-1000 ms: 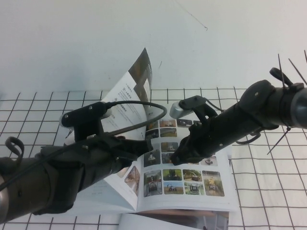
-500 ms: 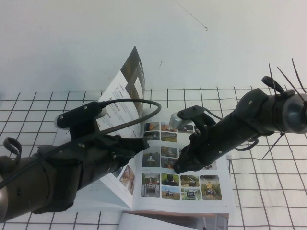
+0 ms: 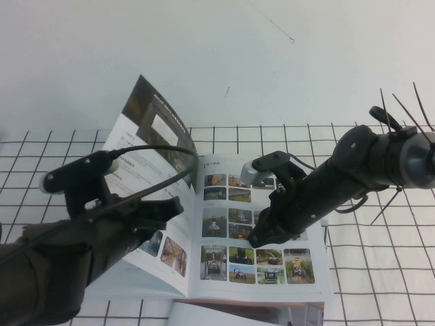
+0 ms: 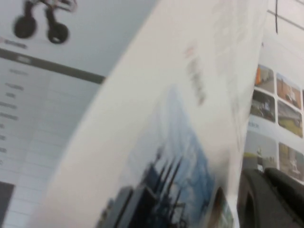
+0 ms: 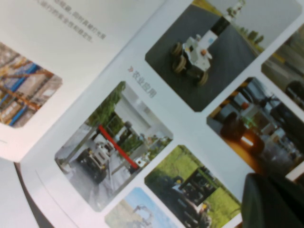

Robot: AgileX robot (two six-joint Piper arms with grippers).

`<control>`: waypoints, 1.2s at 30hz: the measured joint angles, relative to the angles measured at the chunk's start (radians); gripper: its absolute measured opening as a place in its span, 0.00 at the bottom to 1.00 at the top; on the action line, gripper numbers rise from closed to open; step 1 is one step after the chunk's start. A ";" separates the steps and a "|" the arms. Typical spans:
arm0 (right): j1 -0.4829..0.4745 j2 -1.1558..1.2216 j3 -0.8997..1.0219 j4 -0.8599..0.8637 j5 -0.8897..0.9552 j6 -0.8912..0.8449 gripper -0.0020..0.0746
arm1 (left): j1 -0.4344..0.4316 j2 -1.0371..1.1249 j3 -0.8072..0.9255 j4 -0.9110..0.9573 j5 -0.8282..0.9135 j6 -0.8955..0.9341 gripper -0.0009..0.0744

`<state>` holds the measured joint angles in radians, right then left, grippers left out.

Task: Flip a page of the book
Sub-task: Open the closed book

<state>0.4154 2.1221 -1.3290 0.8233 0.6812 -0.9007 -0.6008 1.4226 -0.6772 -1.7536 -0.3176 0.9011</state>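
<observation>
High view: the left claw (image 3: 166, 209), closed, pushing over the page (image 3: 146, 146) raised at ten o'clock; right claw (image 3: 260, 234), jaw state unclear, pins the book (image 3: 272, 288). Slipping glossy paper could flop back.

We see a surface covered by a white cloth with a black grid (image 3: 380, 272), running back to a plain white wall. Directly on it lies the thin glossy softcover book (image 3: 262, 288), open, its white right-hand leaf printed with a grid of small colour photos, lying flat near the front edge.
</observation>
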 joint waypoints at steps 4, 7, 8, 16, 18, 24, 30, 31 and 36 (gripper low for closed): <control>0.000 0.000 -0.001 -0.002 0.000 0.000 0.03 | 0.000 -0.080 0.020 -0.004 -0.064 0.028 0.01; 0.000 0.000 -0.001 -0.002 0.000 0.000 0.03 | 0.001 -0.104 0.020 -0.004 -0.060 0.056 0.01; 0.000 0.000 -0.001 -0.002 0.000 0.000 0.03 | 0.001 -0.104 0.020 -0.004 -0.049 0.063 0.01; 0.000 0.000 -0.001 -0.004 0.000 0.000 0.03 | 0.001 -0.037 0.015 -0.004 0.017 0.125 0.01; 0.000 0.000 -0.001 -0.004 0.000 0.000 0.03 | 0.001 -0.006 0.000 -0.004 0.019 0.162 0.01; 0.000 0.000 0.010 0.000 -0.008 0.000 0.03 | 0.001 0.144 -0.052 -0.004 0.005 0.268 0.01; 0.000 0.000 0.012 0.002 -0.010 0.021 0.03 | 0.001 0.254 -0.073 -0.004 -0.020 0.294 0.01; 0.000 0.000 0.012 0.002 -0.010 0.028 0.03 | 0.001 0.265 -0.073 -0.004 -0.028 0.296 0.01; 0.000 0.000 0.012 0.002 -0.012 0.040 0.03 | 0.001 0.305 -0.073 -0.004 -0.045 0.306 0.01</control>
<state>0.4154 2.1221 -1.3174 0.8254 0.6693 -0.8608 -0.5994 1.7276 -0.7497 -1.7579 -0.3626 1.2075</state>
